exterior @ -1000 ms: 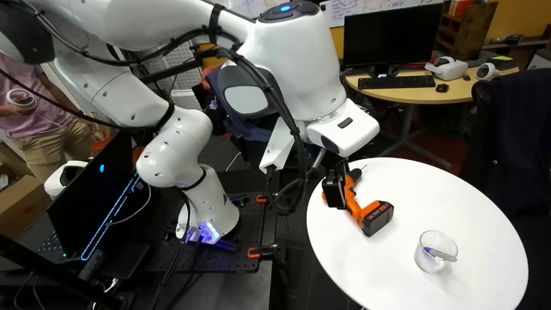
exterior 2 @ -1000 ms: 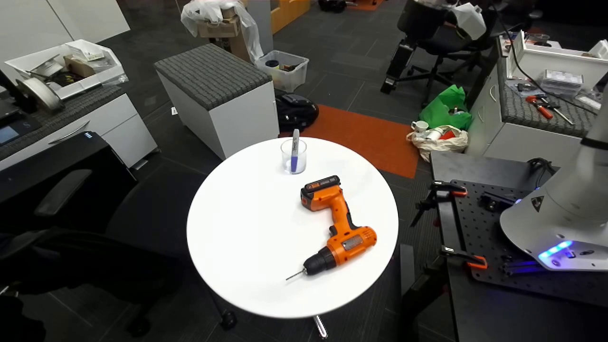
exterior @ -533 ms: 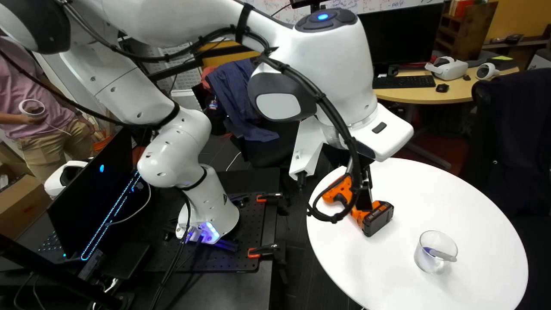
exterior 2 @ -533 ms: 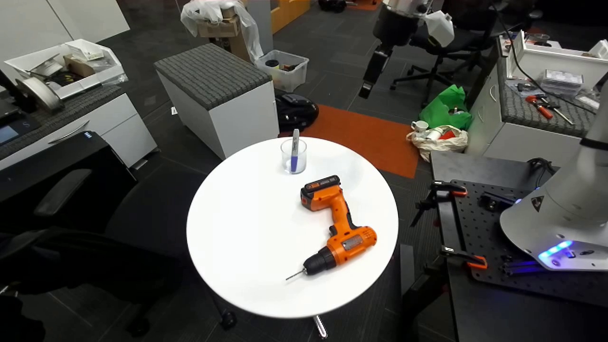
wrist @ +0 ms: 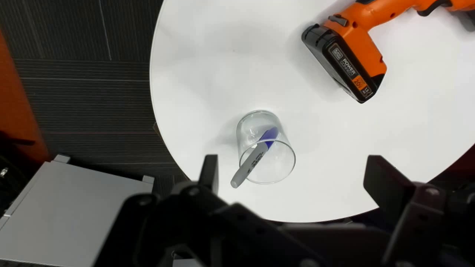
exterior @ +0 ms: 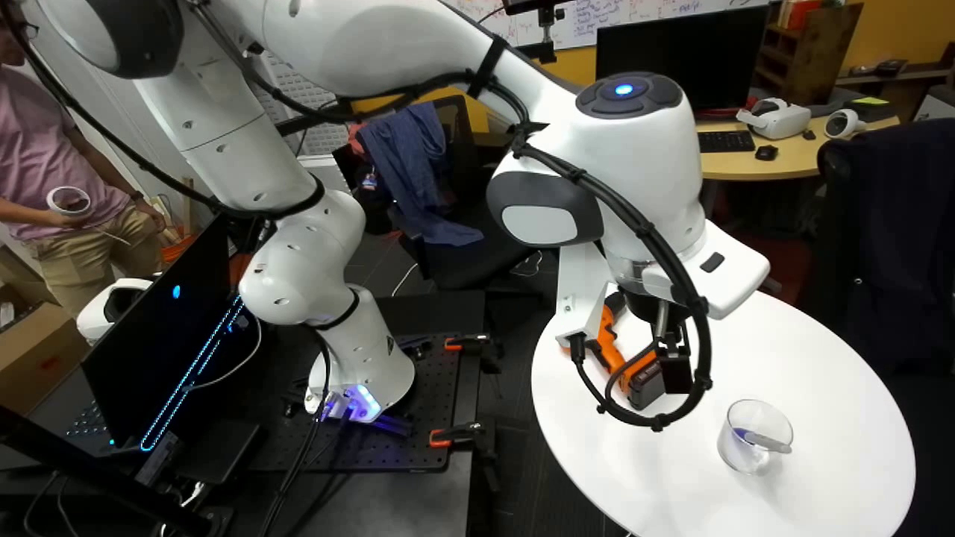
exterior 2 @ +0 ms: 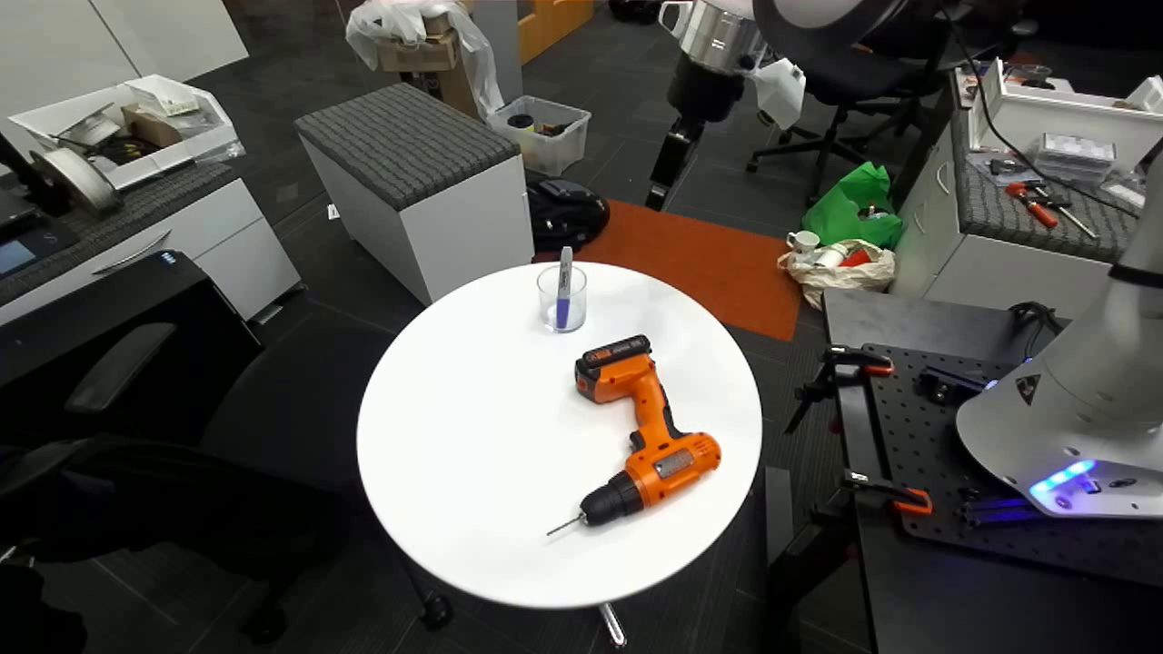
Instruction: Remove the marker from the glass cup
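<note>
Glass cup point(wrist: 250, 133) upright on white worktop point(wrist: 222, 85); marker point(wrist: 246, 168) tilted inside, blue end down, grey end sticking out past rim; orange drill point(exterior 2: 650, 413) lying near, apart from cup; pincer point(wrist: 291, 173) above worktop, jaws spread wide

Both exterior views: looking down from height, sharing round white table point(exterior 2: 472, 436). Wrist view: closer, facing down toward glass cup point(wrist: 281, 142).
</note>
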Tool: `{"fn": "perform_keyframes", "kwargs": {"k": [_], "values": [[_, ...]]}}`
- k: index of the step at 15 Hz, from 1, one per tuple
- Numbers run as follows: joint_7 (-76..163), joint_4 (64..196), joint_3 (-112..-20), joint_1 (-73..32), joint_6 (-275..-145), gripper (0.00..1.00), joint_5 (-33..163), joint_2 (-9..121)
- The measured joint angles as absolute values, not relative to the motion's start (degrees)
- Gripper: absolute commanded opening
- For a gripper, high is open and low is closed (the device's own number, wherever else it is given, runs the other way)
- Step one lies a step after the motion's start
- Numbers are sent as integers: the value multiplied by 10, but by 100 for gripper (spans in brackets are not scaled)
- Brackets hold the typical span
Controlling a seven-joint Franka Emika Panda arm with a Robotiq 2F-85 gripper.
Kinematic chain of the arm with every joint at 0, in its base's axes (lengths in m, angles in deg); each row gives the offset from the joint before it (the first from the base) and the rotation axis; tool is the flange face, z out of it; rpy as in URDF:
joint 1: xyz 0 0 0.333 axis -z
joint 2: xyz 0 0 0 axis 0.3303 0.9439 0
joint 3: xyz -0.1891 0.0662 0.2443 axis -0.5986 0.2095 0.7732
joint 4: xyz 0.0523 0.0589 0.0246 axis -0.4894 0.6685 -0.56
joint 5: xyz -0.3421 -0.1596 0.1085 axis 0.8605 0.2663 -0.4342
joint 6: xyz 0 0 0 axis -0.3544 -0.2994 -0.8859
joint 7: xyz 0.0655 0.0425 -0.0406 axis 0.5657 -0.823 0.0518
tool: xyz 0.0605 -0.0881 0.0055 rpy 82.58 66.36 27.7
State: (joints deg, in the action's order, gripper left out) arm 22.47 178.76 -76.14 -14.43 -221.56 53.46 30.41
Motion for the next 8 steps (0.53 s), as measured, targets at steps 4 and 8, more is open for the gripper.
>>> {"fn": "perform_keyframes", "kwargs": {"k": [4,8], "values": [[199,1760,-758,-145,-2217,100,511,354],[169,1732,-750,-143,-2217,100,486,397]]}}
